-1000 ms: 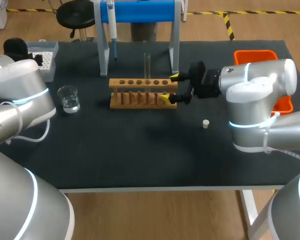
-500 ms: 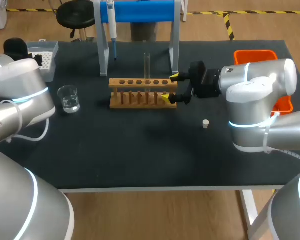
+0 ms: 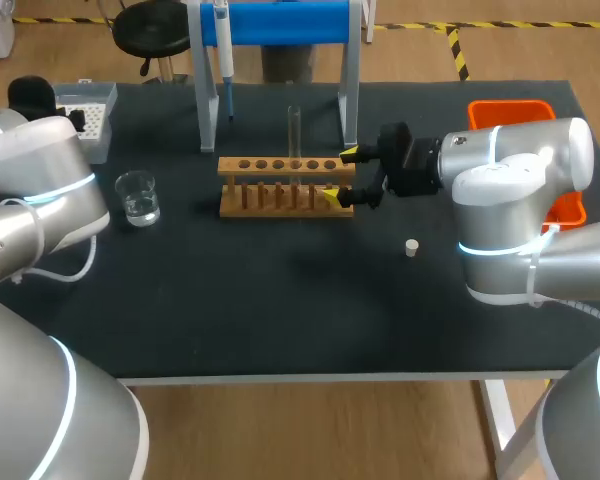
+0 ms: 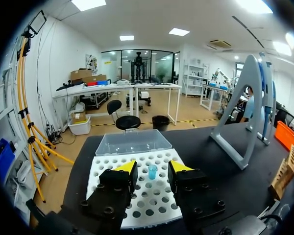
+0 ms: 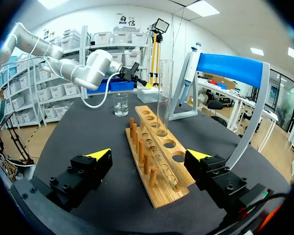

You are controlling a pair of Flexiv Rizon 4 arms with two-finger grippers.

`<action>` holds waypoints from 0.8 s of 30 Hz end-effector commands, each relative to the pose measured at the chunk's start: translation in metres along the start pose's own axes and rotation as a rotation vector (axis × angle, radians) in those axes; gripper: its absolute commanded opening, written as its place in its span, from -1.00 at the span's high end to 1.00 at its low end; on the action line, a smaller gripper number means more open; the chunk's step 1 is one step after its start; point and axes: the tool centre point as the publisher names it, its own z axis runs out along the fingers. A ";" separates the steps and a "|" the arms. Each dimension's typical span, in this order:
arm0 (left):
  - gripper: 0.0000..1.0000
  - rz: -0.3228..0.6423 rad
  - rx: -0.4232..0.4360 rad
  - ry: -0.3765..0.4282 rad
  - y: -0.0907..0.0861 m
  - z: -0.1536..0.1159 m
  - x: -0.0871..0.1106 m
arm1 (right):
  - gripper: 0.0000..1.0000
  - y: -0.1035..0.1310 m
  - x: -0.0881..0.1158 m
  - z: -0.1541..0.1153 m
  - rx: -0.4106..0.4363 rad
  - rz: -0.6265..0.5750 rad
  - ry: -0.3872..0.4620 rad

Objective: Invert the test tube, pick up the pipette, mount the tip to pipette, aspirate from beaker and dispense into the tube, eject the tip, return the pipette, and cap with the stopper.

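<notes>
Test tube (image 3: 294,130) upright in wooden rack (image 3: 280,190), upper middle of the frame — unmoved since a second ago, like the right arm. Black table (image 3: 280,300) bearing beaker (image 3: 137,196) at left, stopper (image 3: 411,247) right of centre. Right gripper (image 3: 341,175) spread wide astride the rack's right end, gripping nothing; left gripper (image 4: 153,169) parted over tip box (image 4: 152,200) — empty.

Wet lab setup. Black table (image 3: 280,300) carries a wooden test tube rack (image 3: 285,187) with one glass test tube (image 3: 294,130) upright, a beaker (image 3: 137,196) of clear liquid near the left edge, a pipette (image 3: 223,50) hanging on a blue-topped stand (image 3: 280,22) at the far edge, and a pipette tip box (image 3: 95,120) in the far left corner.
</notes>
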 end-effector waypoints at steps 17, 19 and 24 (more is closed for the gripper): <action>0.25 0.020 -0.022 0.004 0.001 0.008 -0.001 | -1.00 0.000 0.001 -0.001 -0.001 0.000 -0.001; 0.25 0.021 -0.024 0.003 0.001 0.008 -0.001 | -1.00 0.000 0.001 -0.001 -0.001 0.000 -0.001; 0.25 0.025 -0.029 0.002 0.001 0.008 -0.002 | -1.00 0.000 0.001 -0.001 -0.001 0.000 -0.001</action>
